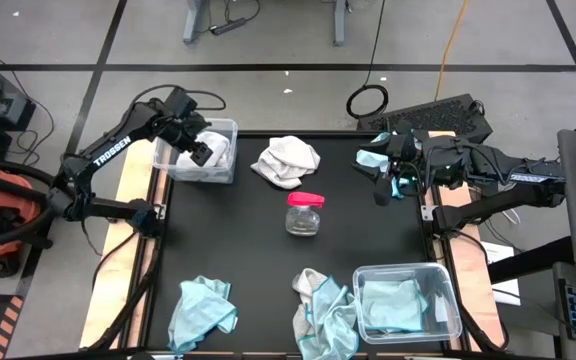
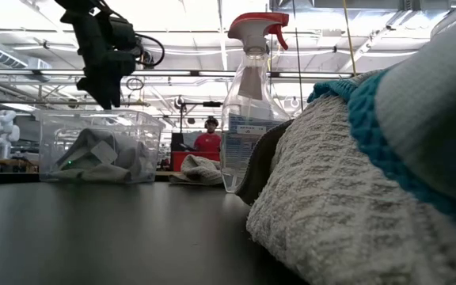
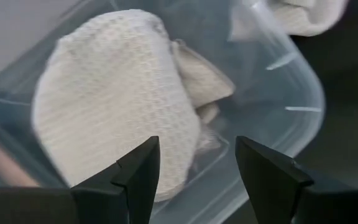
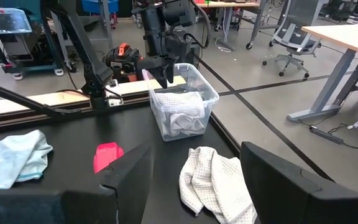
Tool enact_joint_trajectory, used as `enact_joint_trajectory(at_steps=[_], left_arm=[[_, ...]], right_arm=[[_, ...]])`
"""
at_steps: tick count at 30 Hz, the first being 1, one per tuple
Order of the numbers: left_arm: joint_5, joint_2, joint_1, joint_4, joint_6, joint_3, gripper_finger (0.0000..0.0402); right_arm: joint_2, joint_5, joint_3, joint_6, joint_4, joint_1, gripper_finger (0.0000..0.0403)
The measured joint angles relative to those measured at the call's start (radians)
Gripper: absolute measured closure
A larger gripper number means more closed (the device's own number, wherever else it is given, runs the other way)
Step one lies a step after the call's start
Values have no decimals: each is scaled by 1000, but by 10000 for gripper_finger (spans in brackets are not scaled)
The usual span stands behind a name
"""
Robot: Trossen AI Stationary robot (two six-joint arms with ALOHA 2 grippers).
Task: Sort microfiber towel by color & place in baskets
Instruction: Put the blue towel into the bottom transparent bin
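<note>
Fingers of left end effector [image 1: 204,152] spread, empty, above white-towel basket [image 1: 226,172].

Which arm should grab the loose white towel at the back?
Probably left. Its claw hangs open over the white bin, right beside the white towel. The right claw is about as near, but farther from that bin.

On the desk [image 1: 218,240], one basket [image 1: 203,165] sits at the far left corner with a towel [image 3: 117,99] in it, another basket [image 1: 408,305] at the near right corner. A bottle [image 1: 304,213] stands mid-desk, a loose towel [image 1: 288,160] behind it by the far edge.
</note>
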Motion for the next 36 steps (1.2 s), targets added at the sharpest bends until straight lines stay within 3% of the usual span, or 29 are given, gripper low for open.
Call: enact_joint_trajectory(at_steps=[15, 36], left_arm=[[173, -29, -60, 29, -3, 0, 188], [388, -198, -233, 292, -107, 1, 188]], right_arm=[[0, 0, 0, 2, -1, 0, 172], [0, 1, 0, -1, -83, 0, 172]])
